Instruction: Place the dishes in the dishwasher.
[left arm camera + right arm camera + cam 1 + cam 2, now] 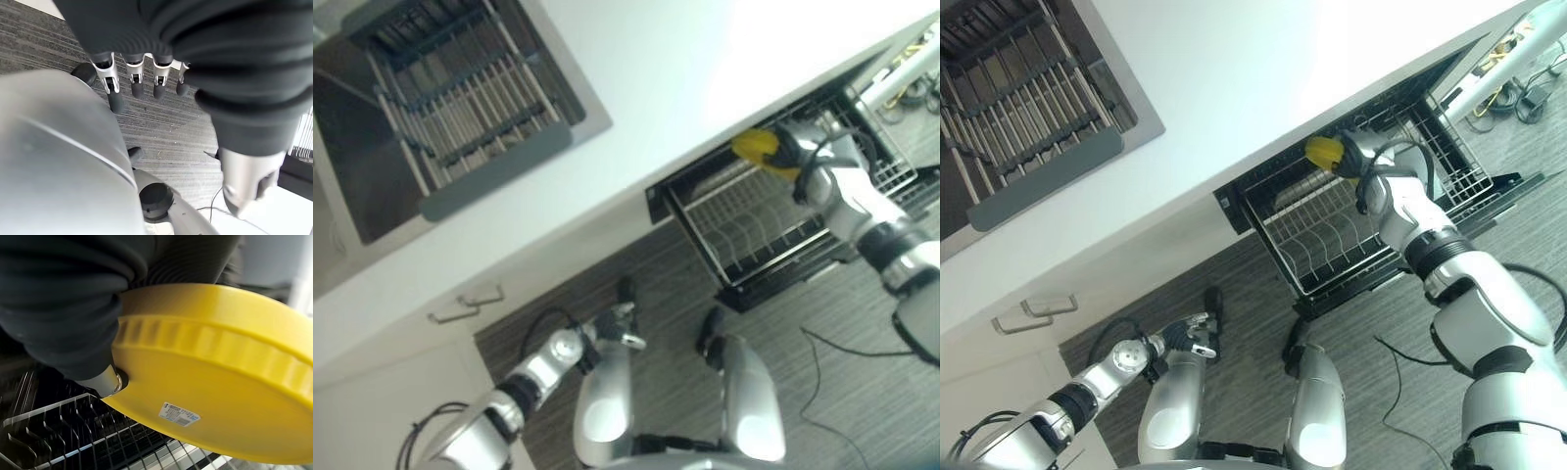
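Your right hand (1356, 157) holds the round yellow plastic plate (1325, 152) over the pulled-out white wire rack of the dishwasher (1322, 235). In the right wrist view the thumb presses on the underside of the plate (220, 377), near a small white sticker, and the rim passes under the dark cover, so I judge the hand is pinching the plate at its edge; the other fingers are hidden behind the plate. The plate is tilted and does not touch the rack yet; the rows of upright wire prongs (63, 431) are just below it.

Your left hand (1197, 338) hangs low beside the robot, above the grey striped floor (161, 127), with fingers (110, 83) relaxed and loose, and it holds nothing.

The step in hand seems to be the placing of this plate. For the next move, you should turn the plate on its edge and lower it between two rows of prongs, and release only when it stands by itself. On the white counter (636, 78), the dark drying rack in the sink (460, 108) looks empty of dishes, as far as you can see.
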`<state>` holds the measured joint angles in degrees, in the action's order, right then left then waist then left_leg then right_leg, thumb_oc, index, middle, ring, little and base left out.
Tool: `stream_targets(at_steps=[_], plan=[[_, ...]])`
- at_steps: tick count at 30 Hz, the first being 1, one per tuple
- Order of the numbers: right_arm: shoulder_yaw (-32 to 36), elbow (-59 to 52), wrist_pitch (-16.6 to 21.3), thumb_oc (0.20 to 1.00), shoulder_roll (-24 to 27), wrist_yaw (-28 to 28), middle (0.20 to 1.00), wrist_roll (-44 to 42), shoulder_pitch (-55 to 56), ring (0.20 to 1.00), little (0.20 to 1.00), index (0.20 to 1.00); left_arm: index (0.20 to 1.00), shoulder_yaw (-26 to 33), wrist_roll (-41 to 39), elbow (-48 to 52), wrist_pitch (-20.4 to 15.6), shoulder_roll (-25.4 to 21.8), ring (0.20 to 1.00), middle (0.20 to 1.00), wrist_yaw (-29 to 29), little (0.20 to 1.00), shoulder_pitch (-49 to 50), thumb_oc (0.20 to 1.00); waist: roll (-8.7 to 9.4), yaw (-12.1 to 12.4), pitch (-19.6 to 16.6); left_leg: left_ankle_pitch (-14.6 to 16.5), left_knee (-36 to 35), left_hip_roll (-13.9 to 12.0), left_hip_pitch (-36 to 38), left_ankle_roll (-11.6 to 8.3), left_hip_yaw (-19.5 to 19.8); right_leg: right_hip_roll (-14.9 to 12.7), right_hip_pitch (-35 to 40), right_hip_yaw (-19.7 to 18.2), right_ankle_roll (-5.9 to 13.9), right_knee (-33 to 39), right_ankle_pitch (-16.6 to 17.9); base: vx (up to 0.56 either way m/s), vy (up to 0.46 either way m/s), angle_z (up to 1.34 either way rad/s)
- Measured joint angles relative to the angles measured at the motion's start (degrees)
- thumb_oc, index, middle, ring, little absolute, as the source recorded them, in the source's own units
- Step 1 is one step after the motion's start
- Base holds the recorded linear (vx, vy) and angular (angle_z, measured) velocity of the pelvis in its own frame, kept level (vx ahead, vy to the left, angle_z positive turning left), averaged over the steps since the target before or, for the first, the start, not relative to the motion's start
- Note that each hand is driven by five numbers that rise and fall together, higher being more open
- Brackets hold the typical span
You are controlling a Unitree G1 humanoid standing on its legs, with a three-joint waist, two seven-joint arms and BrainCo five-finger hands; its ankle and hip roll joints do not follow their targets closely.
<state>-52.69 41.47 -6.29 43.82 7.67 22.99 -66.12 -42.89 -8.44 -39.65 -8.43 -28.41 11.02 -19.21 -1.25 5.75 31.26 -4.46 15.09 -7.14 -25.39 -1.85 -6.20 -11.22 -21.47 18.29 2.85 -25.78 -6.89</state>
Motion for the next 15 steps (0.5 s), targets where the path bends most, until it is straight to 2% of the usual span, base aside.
stream_targets(at_steps=[2,6,8,10,14,15], plan=[[-3.14,-1.08,-0.84,0.200,-0.01,1.82,0.200,4.65,-1.49,0.200,0.200,0.200,1.000,-0.80,0.09,1.82,1.75,-3.01,1.000,1.000,-0.98,1.000,-0.22,1.000,0.05,0.40,0.02,-0.15,0.35,-0.11,-2.02,-0.17,0.85,0.02,-1.65,0.73,-0.02,-0.44,-0.03,-0.07,-0.036,0.12],[-3.08,2.20,-3.46,0.200,-1.95,8.57,0.200,6.38,-1.14,0.200,0.200,0.200,1.000,-2.19,-0.04,1.55,2.36,-4.75,1.000,1.000,-2.16,1.000,-0.61,1.000,0.12,1.29,0.12,-0.20,1.47,-0.19,-4.70,-0.11,1.04,0.02,-3.88,1.01,-0.06,-1.04,-0.05,-0.04,0.006,0.05],[-2.86,7.23,-5.00,0.200,-5.91,16.15,0.200,9.85,0.75,0.200,0.200,0.200,1.000,-2.29,-0.53,1.51,2.11,-4.58,1.000,1.000,-2.87,1.000,-0.73,1.000,0.12,1.61,0.13,-0.15,1.67,0.20,-4.84,0.02,1.24,-0.48,-4.26,0.92,-0.18,-1.84,-0.33,-0.01,0.025,0.05],[-2.81,10.28,-6.39,0.200,-8.10,20.97,0.200,10.98,1.11,0.200,0.200,0.200,1.000,-2.28,-0.67,1.45,1.82,-4.42,1.000,1.000,-3.40,1.000,-0.92,1.000,0.09,1.76,0.12,-0.14,1.96,0.50,-5.90,0.06,1.28,-1.04,-5.77,0.73,-0.37,-3.09,-0.79,-0.02,0.039,0.04],[-0.31,17.25,-7.29,0.200,-10.80,31.06,0.200,11.71,1.40,0.200,0.200,0.200,1.000,-4.09,-0.74,1.43,-0.51,-3.75,1.000,1.000,-5.56,1.000,-1.51,1.000,-1.15,2.76,0.14,-0.84,2.03,0.96,-9.48,0.46,1.49,-1.30,-10.35,-0.61,-0.91,-4.65,-1.81,0.02,0.041,0.01],[-0.14,17.06,-7.78,0.200,-10.81,33.55,0.200,11.75,1.50,0.200,0.200,0.200,1.000,-4.30,-0.79,1.51,-0.69,-3.61,1.000,1.000,-6.41,1.000,-1.53,1.000,-1.43,2.78,0.22,-0.62,2.02,1.05,-10.23,0.28,1.34,-1.58,-11.33,-0.64,-0.25,-4.97,-1.72,0.06,0.026,-0.01]])
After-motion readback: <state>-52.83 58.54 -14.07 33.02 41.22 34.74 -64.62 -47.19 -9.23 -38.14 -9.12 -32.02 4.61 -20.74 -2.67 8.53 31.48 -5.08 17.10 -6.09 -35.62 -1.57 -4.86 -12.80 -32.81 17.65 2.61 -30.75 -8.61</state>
